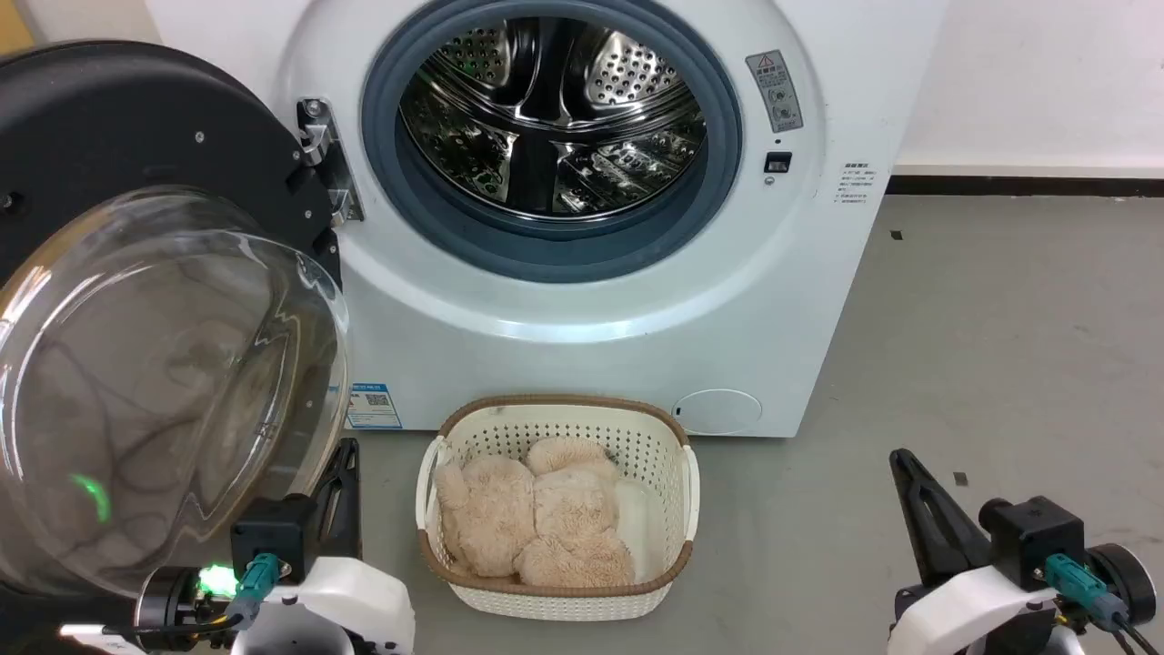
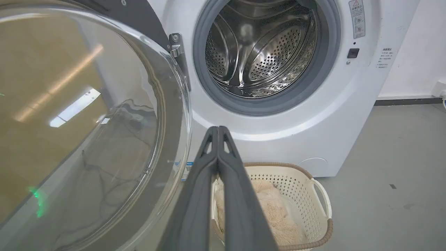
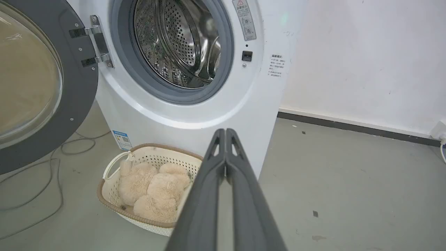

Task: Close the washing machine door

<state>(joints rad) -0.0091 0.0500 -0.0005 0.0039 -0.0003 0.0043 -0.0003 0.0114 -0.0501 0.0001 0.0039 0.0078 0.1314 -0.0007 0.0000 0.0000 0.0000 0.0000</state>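
On a grey floor [image 1: 1000, 346] the washing machine [image 1: 582, 355] was seen, its washing machine door [image 1: 173, 391] swung open at the left. The left gripper [image 2: 218, 129] and right gripper [image 3: 225, 131] were seen pressed together, the left seemingly near that door.

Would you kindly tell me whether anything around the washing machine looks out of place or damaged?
Nothing looks damaged or spilled. The washing machine door stands wide open, the drum looks empty, and a loose cable trails on the floor beneath it.
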